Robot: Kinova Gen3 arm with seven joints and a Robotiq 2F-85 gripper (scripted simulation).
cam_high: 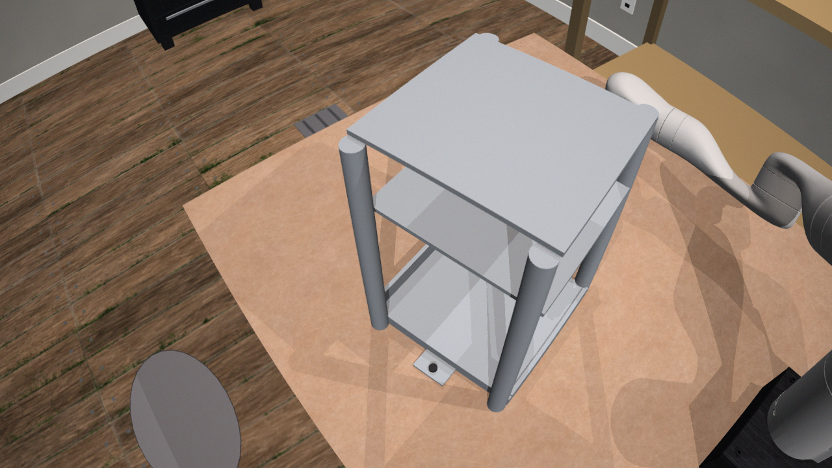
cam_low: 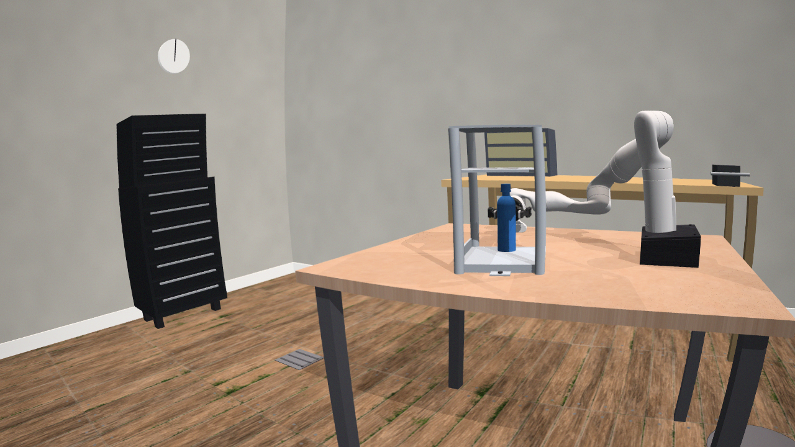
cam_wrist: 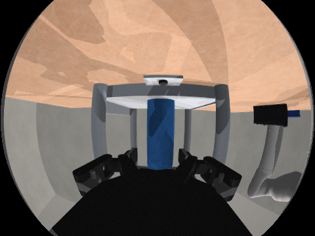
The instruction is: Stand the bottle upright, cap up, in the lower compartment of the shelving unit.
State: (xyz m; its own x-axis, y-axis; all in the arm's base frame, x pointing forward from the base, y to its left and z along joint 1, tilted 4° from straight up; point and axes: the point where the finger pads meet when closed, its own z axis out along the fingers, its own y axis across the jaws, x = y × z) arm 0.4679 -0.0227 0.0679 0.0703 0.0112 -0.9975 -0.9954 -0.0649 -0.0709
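The blue bottle (cam_low: 506,225) (cam_wrist: 161,131) stands upright, cap up, in the lower compartment of the grey shelving unit (cam_high: 500,128) (cam_low: 456,222) (cam_wrist: 99,131). In the wrist view its base appears on the compartment's floor (cam_wrist: 128,102), just behind the lip (cam_wrist: 131,90) on my gripper's side, with little margin. The bottle is hidden in the top view. My gripper (cam_low: 508,212) (cam_wrist: 157,154) is open at the bottle's upper part, level and on the unit's far side in the exterior view. The wrist view shows gaps between both fingers and the bottle.
The unit's posts flank my gripper. The middle shelf (cam_high: 442,215) (cam_low: 497,170) is above the cap. A small pale plate with a black knob (cam_high: 432,367) (cam_low: 499,272) lies on the table (cam_high: 261,250) (cam_low: 389,272) against the unit. A similar plate (cam_wrist: 163,79) shows in the wrist view.
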